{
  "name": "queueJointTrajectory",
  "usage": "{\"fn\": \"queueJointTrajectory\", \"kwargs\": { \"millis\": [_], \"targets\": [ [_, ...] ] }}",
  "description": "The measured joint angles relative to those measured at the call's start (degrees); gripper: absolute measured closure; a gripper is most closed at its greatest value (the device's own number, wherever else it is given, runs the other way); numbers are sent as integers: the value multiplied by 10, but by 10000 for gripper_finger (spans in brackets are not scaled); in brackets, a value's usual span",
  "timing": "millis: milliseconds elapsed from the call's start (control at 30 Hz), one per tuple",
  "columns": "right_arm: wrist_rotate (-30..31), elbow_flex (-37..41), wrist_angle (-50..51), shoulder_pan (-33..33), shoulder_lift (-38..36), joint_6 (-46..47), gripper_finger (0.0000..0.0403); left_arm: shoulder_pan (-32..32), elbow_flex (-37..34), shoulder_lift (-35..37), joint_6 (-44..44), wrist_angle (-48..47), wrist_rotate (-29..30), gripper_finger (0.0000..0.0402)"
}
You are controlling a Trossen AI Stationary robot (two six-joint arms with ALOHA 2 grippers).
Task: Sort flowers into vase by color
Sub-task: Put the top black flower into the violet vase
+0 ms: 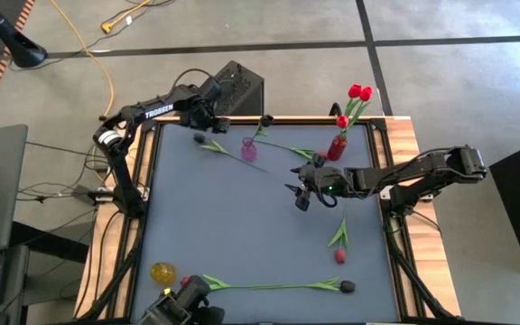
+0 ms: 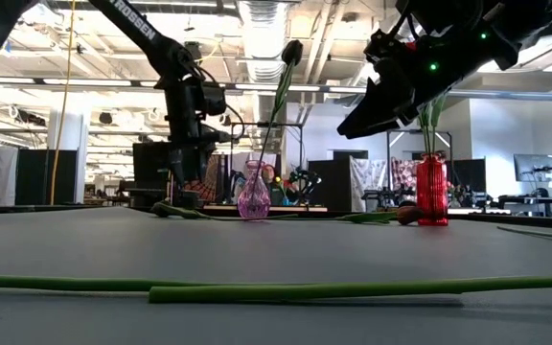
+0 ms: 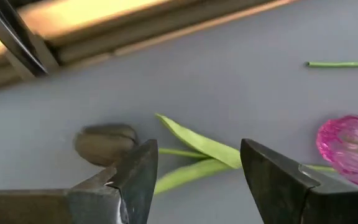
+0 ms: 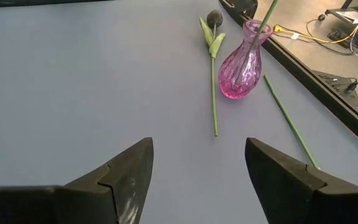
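A dark tulip [image 3: 106,143] lies on the table at the far left, its leaves [image 3: 197,146] below my open left gripper [image 3: 197,171], whose fingers stand on either side of them, pointing down. The pink vase [image 1: 249,150] next to it holds one dark tulip [image 2: 292,53]. Red tulips [image 1: 359,92] stand in the red vase [image 1: 336,146] at the far right. My right gripper [image 1: 301,194] hangs open above the middle of the table. A crimson-headed tulip [image 1: 339,255] lies toward the near right. A long dark-headed tulip [image 1: 278,286] lies along the near edge.
A yellow vase [image 1: 162,272] stands at the near left corner. Another green stem [image 4: 291,121] lies between the pink and red vases. The table's raised wooden rim [image 3: 104,37] runs close behind my left gripper. The middle of the grey table top [image 1: 233,217] is bare.
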State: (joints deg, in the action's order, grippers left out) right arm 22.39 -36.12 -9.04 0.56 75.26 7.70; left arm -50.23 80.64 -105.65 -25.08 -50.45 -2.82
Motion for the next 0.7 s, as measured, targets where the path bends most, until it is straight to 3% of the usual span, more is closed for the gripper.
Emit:
{"fn": "queueJointTrajectory", "kwargs": {
  "millis": [333, 700],
  "targets": [
    [0, 0, -2, 19, 0, 0, 121, -13, 0, -5, -112, -18, -42, 184],
    [-1, 0, 1, 48, 0, -8, 121, 3, 0, -4, -274, -23, 17, 184]
  ]
}}
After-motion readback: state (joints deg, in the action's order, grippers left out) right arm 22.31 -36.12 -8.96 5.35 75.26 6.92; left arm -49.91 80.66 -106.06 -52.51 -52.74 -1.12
